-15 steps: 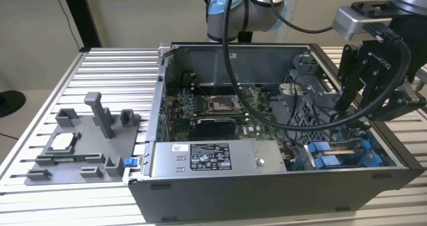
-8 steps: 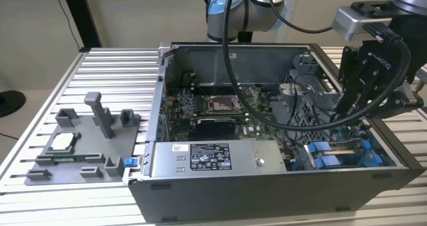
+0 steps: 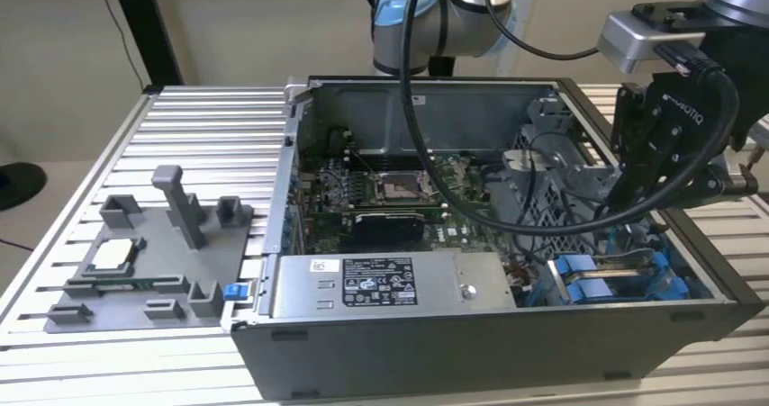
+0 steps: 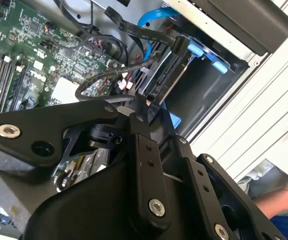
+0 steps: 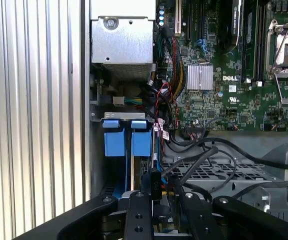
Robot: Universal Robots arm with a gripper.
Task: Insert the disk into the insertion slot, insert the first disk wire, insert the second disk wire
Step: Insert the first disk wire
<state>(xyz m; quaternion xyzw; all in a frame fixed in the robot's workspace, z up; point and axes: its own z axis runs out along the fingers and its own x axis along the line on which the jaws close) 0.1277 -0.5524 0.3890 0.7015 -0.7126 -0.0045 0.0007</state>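
Note:
The disk stands edge-on in the insertion slot (image 3: 625,275) at the case's front corner on the exterior view's right. Its blue carrier tabs (image 5: 127,143) show at the bay mouth, and its dark edge (image 4: 170,75) is seen in the second wrist view. My gripper (image 3: 615,219) reaches down into that corner. It is shut on the black connector of a disk wire (image 5: 154,186), which juts past a fingertip (image 4: 142,111) just short of the disk's edge. A second flat black wire (image 4: 149,34) runs to the disk's far end beside the blue tabs (image 4: 208,56).
A labelled grey power-supply box (image 3: 384,284) lies along the case front, and the perforated cage (image 3: 556,179) stands behind the bay. Loose black cables (image 5: 219,157) cross over it. A grey fixture (image 3: 157,253) sits on the ribbed table. A person's arm (image 4: 283,196) is beside the case.

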